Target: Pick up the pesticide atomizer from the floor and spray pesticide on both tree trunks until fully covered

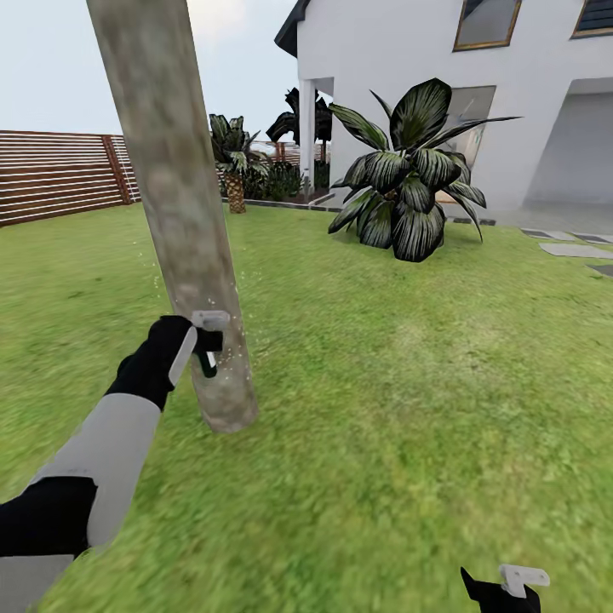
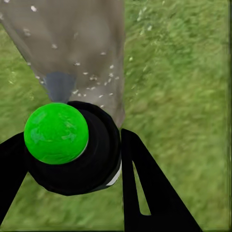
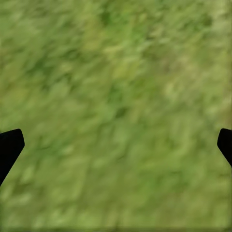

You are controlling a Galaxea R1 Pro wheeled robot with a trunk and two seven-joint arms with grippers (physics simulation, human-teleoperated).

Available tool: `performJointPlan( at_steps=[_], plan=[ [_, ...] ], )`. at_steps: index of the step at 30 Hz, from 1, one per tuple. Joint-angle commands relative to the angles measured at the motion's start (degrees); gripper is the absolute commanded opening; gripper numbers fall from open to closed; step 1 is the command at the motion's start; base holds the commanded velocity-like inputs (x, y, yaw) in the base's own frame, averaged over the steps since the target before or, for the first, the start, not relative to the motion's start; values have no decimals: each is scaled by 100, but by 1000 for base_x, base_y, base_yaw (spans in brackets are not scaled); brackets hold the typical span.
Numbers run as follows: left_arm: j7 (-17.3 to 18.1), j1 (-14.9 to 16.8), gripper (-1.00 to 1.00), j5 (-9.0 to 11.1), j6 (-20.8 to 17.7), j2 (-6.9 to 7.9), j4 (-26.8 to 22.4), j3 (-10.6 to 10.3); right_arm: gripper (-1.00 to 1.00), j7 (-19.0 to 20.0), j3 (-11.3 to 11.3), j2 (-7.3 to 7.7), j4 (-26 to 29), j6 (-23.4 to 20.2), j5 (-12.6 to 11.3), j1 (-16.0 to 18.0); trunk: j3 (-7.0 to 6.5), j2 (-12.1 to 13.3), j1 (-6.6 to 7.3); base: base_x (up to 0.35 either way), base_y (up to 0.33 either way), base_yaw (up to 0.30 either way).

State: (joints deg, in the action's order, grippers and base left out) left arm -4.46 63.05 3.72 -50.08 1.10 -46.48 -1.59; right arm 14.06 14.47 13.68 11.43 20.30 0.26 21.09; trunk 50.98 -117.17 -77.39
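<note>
A thick mottled grey-beige tree trunk (image 1: 170,170) leans up from the grass at the left. My left gripper (image 1: 204,342) is close against its lower part, shut on the pesticide atomizer (image 1: 207,359). In the left wrist view the atomizer (image 2: 72,150) is a black body with a bright green cap, held between the two black fingers (image 2: 145,193). Its grey nozzle (image 2: 59,86) points at the trunk (image 2: 72,38), and white spray specks (image 2: 92,77) float on the bark. My right gripper (image 1: 504,587) hangs low at the right, open over bare grass (image 3: 116,96).
A large dark-leaved plant (image 1: 409,187) stands in front of the white house (image 1: 409,51). A brown slat fence (image 1: 51,174) runs along the left, with a short palm (image 1: 234,170) behind the trunk. Grey stone slabs (image 1: 575,249) lie at the far right. Lawn (image 1: 383,383) spreads between.
</note>
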Motion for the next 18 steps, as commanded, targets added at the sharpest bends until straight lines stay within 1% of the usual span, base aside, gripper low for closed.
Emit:
performJointPlan(
  at_steps=[1, 3, 5, 7, 9, 12, 13, 16, 18],
  plan=[
    [-2, 104, -100, -12, -89, -17, -8, 1, 100, 0, 0, 2, 0, 0, 0, 0, 1, 0, 0, 0, 0, 0],
    [-2, 264, -100, -12, -184, -73, -18, 1, 100, 0, 1, 2, 0, 0, 0, 0, 1, 0, 0, 0, 0, 0],
    [-2, 281, -100, -12, -266, -87, -152, 10, 100, 0, 1, 3, 1, 0, 0, 0, 1, 0, 0, -58, 0, 0],
    [-2, 277, -100, -12, -328, -97, -325, 23, 100, 0, 3, 2, 3, 0, 0, 0, 1, 0, 0, -233, 0, 0],
    [-2, 271, -100, -14, -348, -94, -407, 18, 100, 0, 3, 3, 5, 0, 0, 0, 1, 0, 0, -198, 0, 0],
    [-2, 306, -100, -20, -396, -92, -482, 5, 100, 0, 3, 2, 4, 0, 0, 0, 1, 0, 0, -40, 0, 0],
    [-2, 352, -100, -22, -579, -92, -649, 2, 100, 0, 3, 3, 3, 0, 0, 0, 1, 0, 0, -4, 0, 0],
    [-9, 465, -100, -36, -719, -85, -812, 1, 100, 0, 3, 1, 1, 0, 0, 0, 1, 0, 0, -1, 0, 0],
    [-12, 468, -100, -58, -733, -25, -836, 17, 100, 0, 3, 1, 2, 0, 0, 0, 1, 0, 0, 0, 0, 0]
  ],
)
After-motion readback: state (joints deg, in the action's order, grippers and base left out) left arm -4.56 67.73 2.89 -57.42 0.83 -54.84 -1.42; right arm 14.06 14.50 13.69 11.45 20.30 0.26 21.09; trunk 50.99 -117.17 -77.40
